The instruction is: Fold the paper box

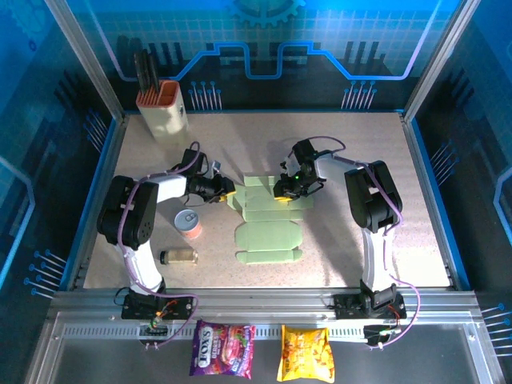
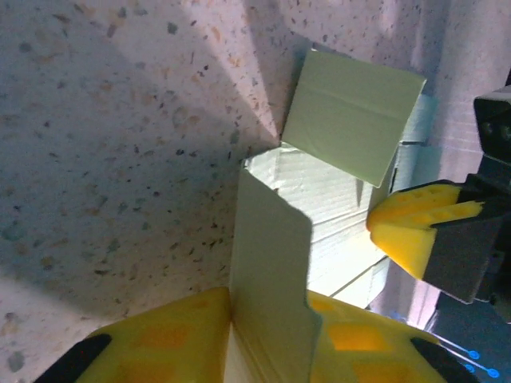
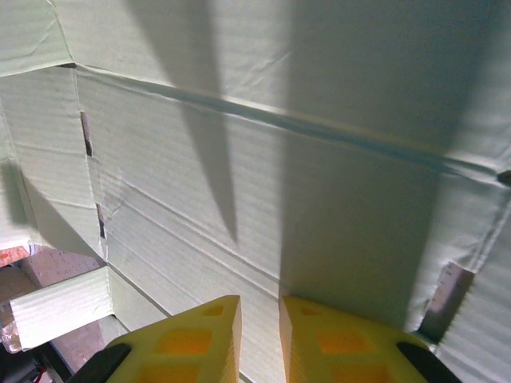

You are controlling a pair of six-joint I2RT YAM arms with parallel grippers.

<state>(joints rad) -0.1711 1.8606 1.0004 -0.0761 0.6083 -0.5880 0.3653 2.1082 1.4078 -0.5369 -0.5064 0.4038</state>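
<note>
The paper box (image 1: 268,228) lies as a flat pale mint-green die-cut sheet in the middle of the table. My left gripper (image 1: 226,192) is at its left edge, part open around a side flap (image 2: 271,263) that stands upright between the yellow fingers (image 2: 160,343); the gripper (image 2: 267,351) sits low over the table. My right gripper (image 1: 284,192) is over the sheet's far part, its yellow fingertip (image 2: 415,227) visible from the left wrist. In the right wrist view the gripper (image 3: 259,319) is down on the creased sheet (image 3: 279,159), jaws nearly together with nothing between them.
A cream holder with an orange rim (image 1: 162,108) stands at the back left. A small round can (image 1: 189,222) and a lying jar (image 1: 178,256) are left of the sheet. Two snack bags (image 1: 222,350) (image 1: 306,354) lie on the front rail. Bare table (image 1: 384,240) stretches right.
</note>
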